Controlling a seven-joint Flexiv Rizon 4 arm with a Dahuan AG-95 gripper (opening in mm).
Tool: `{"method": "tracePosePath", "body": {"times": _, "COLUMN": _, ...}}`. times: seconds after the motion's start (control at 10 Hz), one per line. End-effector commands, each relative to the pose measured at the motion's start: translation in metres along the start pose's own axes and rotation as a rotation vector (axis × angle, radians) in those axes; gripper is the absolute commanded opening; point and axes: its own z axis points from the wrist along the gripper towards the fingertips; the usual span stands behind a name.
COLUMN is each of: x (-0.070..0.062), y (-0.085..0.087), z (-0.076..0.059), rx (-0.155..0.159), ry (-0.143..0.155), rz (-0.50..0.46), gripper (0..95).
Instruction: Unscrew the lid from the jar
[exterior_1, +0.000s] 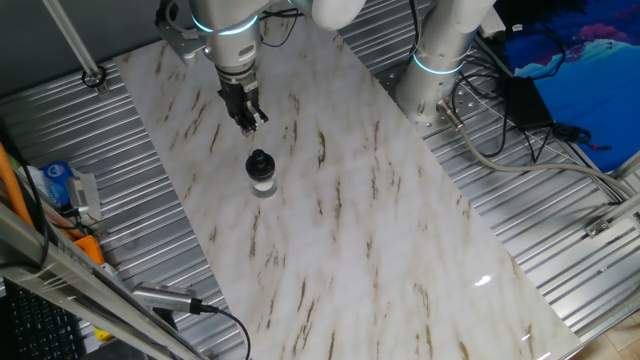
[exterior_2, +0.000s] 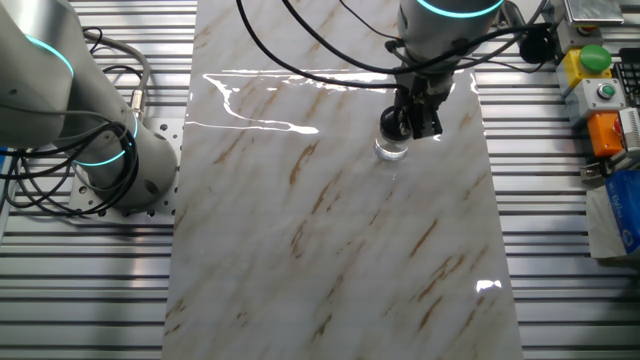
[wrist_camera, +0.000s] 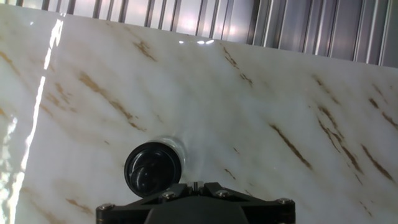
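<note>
The jar (exterior_1: 263, 184) is small and clear and stands upright on the marble tabletop (exterior_1: 330, 230). The black lid (exterior_1: 259, 162) sits on top of it. My gripper (exterior_1: 249, 122) hangs above the table just behind the jar, apart from it, with the fingers together and nothing between them. In the other fixed view the gripper (exterior_2: 424, 118) is beside the lid (exterior_2: 393, 124) and the jar (exterior_2: 391, 149). In the hand view the lid (wrist_camera: 152, 169) lies left of and slightly above the fingertips (wrist_camera: 196, 186), with the jar's clear rim (wrist_camera: 178, 148) showing around it.
A second robot base (exterior_1: 440, 60) stands on the ribbed metal bench at the table's far side, with cables (exterior_1: 500, 130) beside it. A button box (exterior_2: 598, 90) and packets (exterior_2: 615, 215) lie off the table's edge. Tools lie at the left (exterior_1: 70, 190).
</note>
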Motion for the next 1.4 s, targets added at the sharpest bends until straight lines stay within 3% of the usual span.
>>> {"method": "tracePosePath", "body": {"times": 0.1, "x": -0.0002, "y": 0.0001, "z": 0.0, "rx": -0.001, "ry": -0.004, "rz": 0.002, "gripper": 0.0}}
{"method": "tracePosePath", "body": {"times": 0.4, "x": -0.0002, "y": 0.0001, "z": -0.0001, "rx": 0.003, "ry": -0.007, "rz": 0.037, "gripper": 0.0}}
{"method": "tracePosePath", "body": {"times": 0.6, "x": 0.0001, "y": 0.0003, "z": -0.0008, "rx": 0.003, "ry": -0.022, "rz": -0.004, "gripper": 0.0}}
{"method": "tracePosePath", "body": {"times": 1.3, "x": 0.0003, "y": 0.0002, "z": -0.0001, "rx": 0.014, "ry": -0.018, "rz": -0.087, "gripper": 0.0}}
{"method": "tracePosePath", "body": {"times": 1.4, "x": 0.0003, "y": 0.0002, "z": -0.0001, "rx": 0.016, "ry": -0.034, "rz": -0.105, "gripper": 0.0}}
